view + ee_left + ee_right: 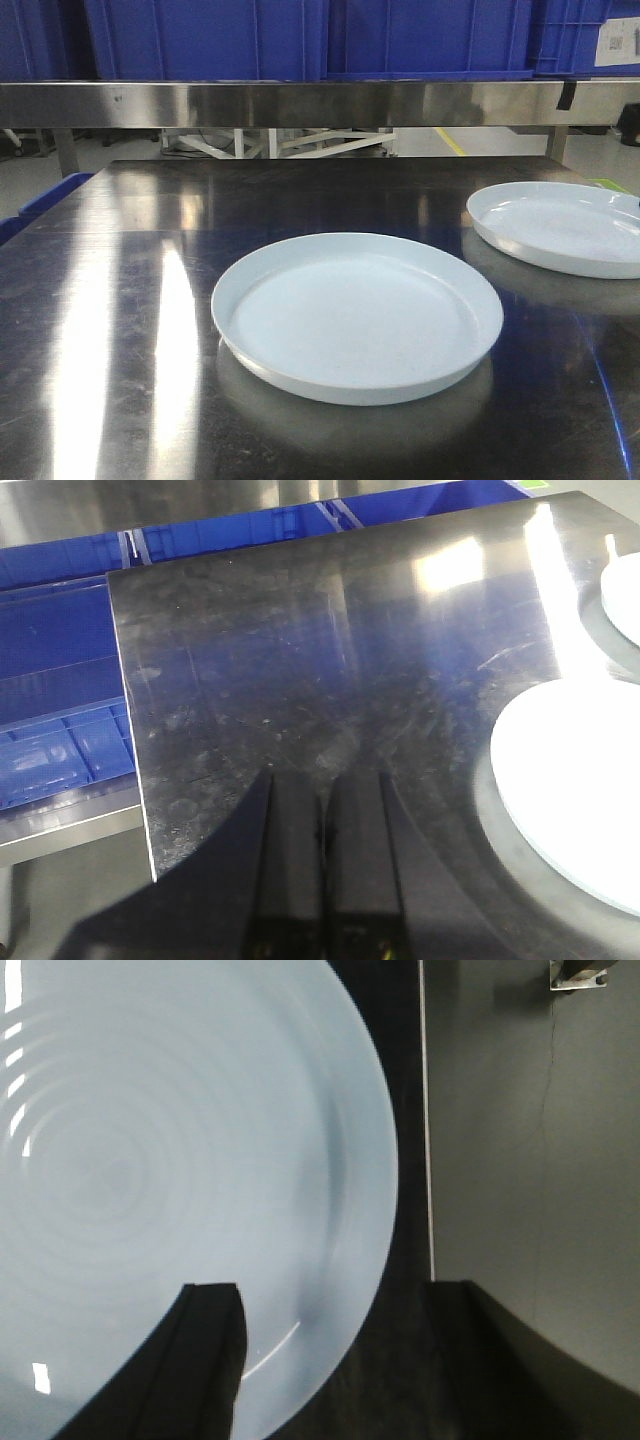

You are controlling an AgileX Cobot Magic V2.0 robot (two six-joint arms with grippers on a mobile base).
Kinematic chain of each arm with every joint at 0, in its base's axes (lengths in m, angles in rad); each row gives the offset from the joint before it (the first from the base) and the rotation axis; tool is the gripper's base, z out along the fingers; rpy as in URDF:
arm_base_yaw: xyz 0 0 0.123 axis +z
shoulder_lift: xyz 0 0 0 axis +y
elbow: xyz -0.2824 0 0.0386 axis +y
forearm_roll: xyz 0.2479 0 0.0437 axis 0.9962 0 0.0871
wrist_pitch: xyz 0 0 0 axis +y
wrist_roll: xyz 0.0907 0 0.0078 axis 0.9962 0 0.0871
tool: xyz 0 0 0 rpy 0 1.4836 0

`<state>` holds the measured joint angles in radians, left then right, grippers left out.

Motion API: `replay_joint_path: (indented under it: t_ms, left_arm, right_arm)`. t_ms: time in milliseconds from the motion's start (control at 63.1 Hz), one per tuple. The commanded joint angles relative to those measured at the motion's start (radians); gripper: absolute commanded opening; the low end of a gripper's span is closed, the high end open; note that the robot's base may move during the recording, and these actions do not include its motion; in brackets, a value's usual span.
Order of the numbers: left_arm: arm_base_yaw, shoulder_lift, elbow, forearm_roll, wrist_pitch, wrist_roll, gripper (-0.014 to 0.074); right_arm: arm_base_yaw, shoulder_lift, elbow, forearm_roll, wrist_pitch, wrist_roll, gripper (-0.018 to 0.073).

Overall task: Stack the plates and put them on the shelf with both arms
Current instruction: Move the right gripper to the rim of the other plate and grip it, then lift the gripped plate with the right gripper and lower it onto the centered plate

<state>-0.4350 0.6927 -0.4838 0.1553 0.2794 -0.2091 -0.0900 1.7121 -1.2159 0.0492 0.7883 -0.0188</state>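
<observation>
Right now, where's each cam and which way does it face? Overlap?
Front: low before the tabletop, facing over near plate and right plate to the shelf; no robot parts.
Left wrist: over the tabletop's left, angled down; left gripper shut at bottom.
Right wrist: straight down on one plate at the tabletop edge; right gripper open astride its rim.
Shared: front and left wrist both see both plates.

Industrial site, warehouse or factory-floor type. Big blue plastic crates [300,35] sit above a stainless shelf [300,103], and one has a printed code label [615,42]. A second blue crate [60,680] is left of the left end effector [322,790], lower than the desk [120,330], which is scuffed dark steel. Beyond the shelf is bare grey floor [500,145] with a yellow painted line [452,142].
</observation>
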Motion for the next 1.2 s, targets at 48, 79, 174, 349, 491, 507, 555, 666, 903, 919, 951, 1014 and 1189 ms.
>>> replay_joint_path:
  t_ms: [48, 79, 174, 349, 491, 507, 555, 666, 903, 919, 951, 1014, 1189]
  left_arm:
    - [0.002, -0.003, -0.030, 0.003, -0.084, -0.010, 0.0084]
    - [0.002, -0.003, -0.030, 0.003, -0.084, -0.010, 0.0084]
    - [0.002, -0.003, -0.030, 0.005, -0.084, -0.010, 0.0084]
    - [0.002, -0.003, -0.030, 0.005, -0.084, -0.010, 0.0084]
    - [0.002, -0.003, -0.030, 0.005, -0.084, -0.010, 0.0084]
    - [0.002, -0.003, -0.030, 0.005, -0.084, -0.010, 0.0084]
    - [0.002, -0.003, -0.030, 0.005, -0.084, -0.010, 0.0084]
    - [0.002, -0.003, -0.030, 0.005, -0.084, -0.010, 0.0084]
    - [0.002, -0.003, -0.030, 0.005, -0.084, -0.010, 0.0084]
    - [0.002, -0.003, -0.030, 0.005, -0.084, -0.010, 0.0084]
    - [0.002, -0.003, -0.030, 0.005, -0.084, -0.010, 0.0084]
    - [0.002, -0.003, -0.030, 0.005, -0.084, -0.010, 0.0084]
    - [0.002, -0.003, -0.030, 0.005, -0.084, -0.010, 0.0084]
  right_arm:
    - [-0.004, -0.007, -0.035, -0.003, -0.059, -0.005, 0.0487]
    - [-0.004, 0.000, -0.035, -0.003, -0.063, -0.005, 0.0487]
    - [-0.004, 0.009, -0.035, -0.003, -0.070, -0.005, 0.0487]
    - [-0.004, 0.011, -0.035, -0.005, -0.074, -0.022, 0.0360]
    - [-0.004, 0.026, -0.035, -0.006, -0.079, -0.024, 0.0237]
    - [-0.004, 0.027, -0.035, -0.006, -0.078, -0.024, 0.0228]
    - [-0.004, 0.031, -0.035, -0.006, -0.074, -0.024, 0.0205]
    - [-0.004, 0.034, -0.035, -0.007, -0.064, -0.024, 0.0139]
    - [-0.004, 0.018, -0.035, -0.007, -0.050, -0.024, 0.0056]
    - [-0.004, 0.015, -0.035, -0.007, -0.048, -0.024, 0.0056]
    - [-0.004, 0.005, -0.036, -0.007, -0.048, -0.024, 0.0056]
    - [-0.004, -0.024, -0.039, -0.007, -0.049, -0.024, 0.0056]
    - [-0.004, -0.133, -0.067, -0.003, -0.031, -0.024, 0.0056]
